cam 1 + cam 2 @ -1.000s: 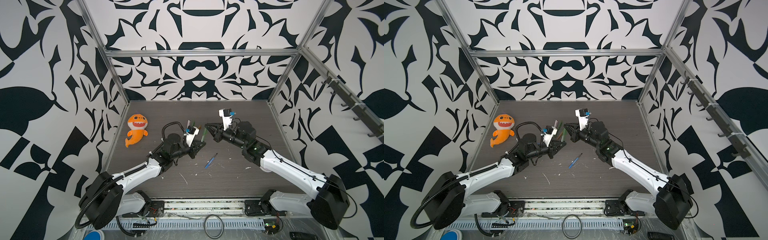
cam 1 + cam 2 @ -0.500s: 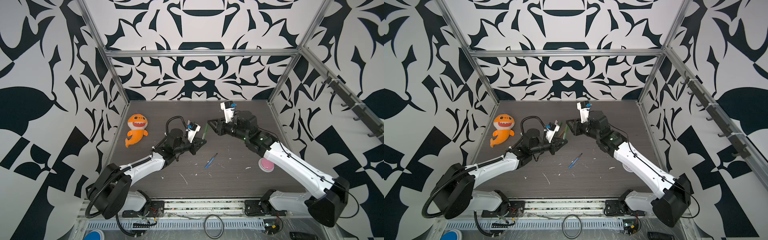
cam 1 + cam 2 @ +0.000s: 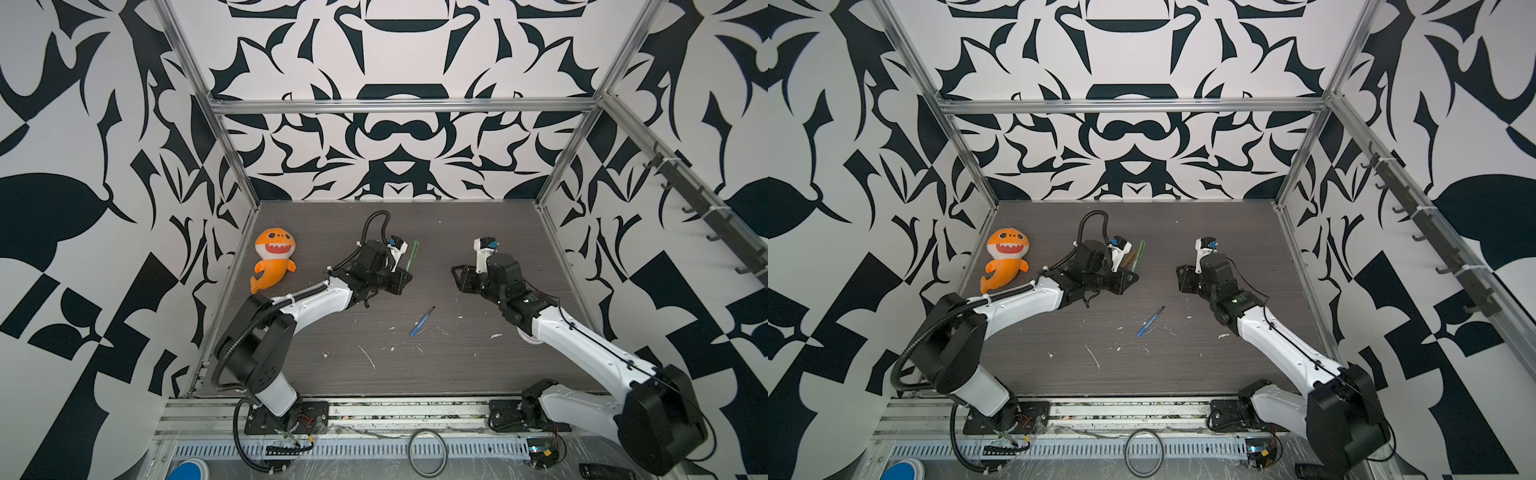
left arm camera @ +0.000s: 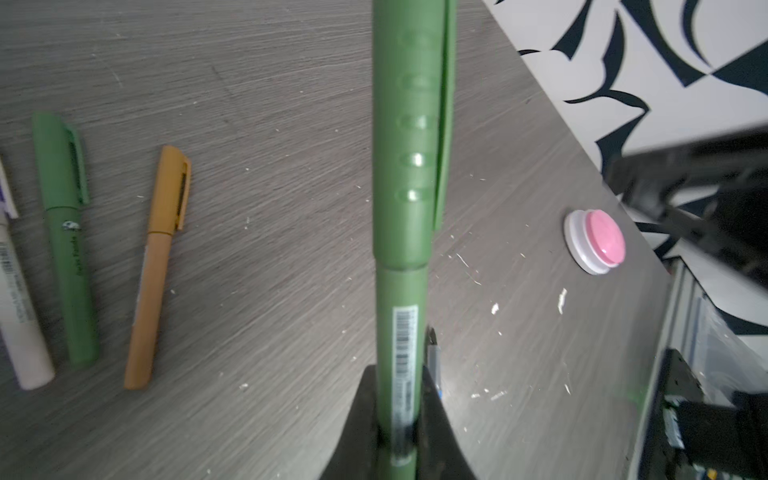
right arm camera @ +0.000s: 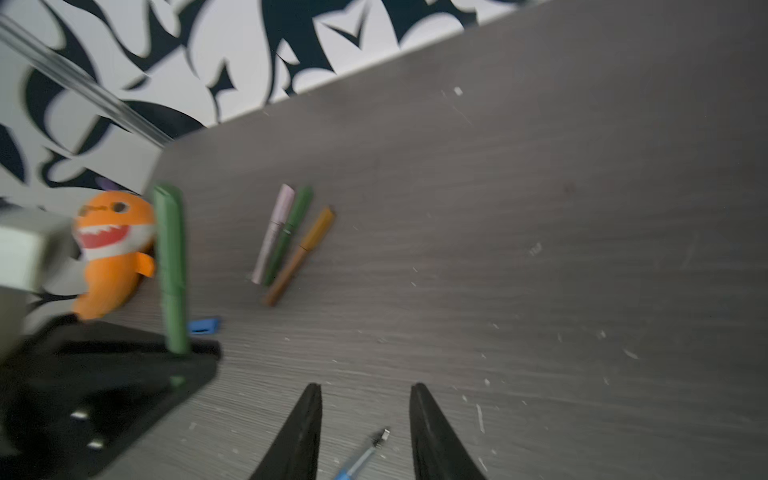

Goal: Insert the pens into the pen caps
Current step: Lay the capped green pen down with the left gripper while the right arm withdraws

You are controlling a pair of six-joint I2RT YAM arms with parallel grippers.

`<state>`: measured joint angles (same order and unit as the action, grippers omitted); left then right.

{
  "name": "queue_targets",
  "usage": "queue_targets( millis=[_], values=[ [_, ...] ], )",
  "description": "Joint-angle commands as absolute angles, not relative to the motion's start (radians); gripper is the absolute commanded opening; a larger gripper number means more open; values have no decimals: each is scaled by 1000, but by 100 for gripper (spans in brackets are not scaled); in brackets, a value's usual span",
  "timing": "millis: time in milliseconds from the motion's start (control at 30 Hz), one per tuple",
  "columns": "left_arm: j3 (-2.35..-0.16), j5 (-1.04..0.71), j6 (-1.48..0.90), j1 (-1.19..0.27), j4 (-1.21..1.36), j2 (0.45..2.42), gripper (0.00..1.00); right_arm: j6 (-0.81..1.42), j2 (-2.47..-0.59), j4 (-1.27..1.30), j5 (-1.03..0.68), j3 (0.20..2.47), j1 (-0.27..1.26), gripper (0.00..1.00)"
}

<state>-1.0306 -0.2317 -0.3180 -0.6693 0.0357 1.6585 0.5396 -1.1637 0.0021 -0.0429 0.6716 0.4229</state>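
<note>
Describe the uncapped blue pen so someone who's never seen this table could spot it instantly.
Find the dark grey wood-grain table. Near its middle, right of the orange shark plush, a slim blue plastic pen lies alone. Unlike the row of three capped pens, its dark pointed tip is bare.

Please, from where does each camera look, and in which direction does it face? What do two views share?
Top views: high over the robot's base, facing down onto the table and shark toy; left arm, right arm show.
Left wrist: behind the left gripper, facing along its green pen; fingers and right gripper show.
Right wrist: behind the open right gripper, facing down at the blue pen; left gripper shows too.
Shared: both wrist views show three capped pens.
</note>
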Motion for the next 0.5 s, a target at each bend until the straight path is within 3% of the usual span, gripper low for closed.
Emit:
queue_targets(
  millis=[0,233,467],
  values=[
    [-1152,-123,-331,-680,-185,1770,11,581,-1177,186,-24,621,406,38],
    [-1419,14,-317,-704,-429,2001,13,626,-1191,368,86,465,405,36],
    [-1566,39,-300,-707,-530,2121,17,628,-1164,470,148,377,415,35]
  ],
)
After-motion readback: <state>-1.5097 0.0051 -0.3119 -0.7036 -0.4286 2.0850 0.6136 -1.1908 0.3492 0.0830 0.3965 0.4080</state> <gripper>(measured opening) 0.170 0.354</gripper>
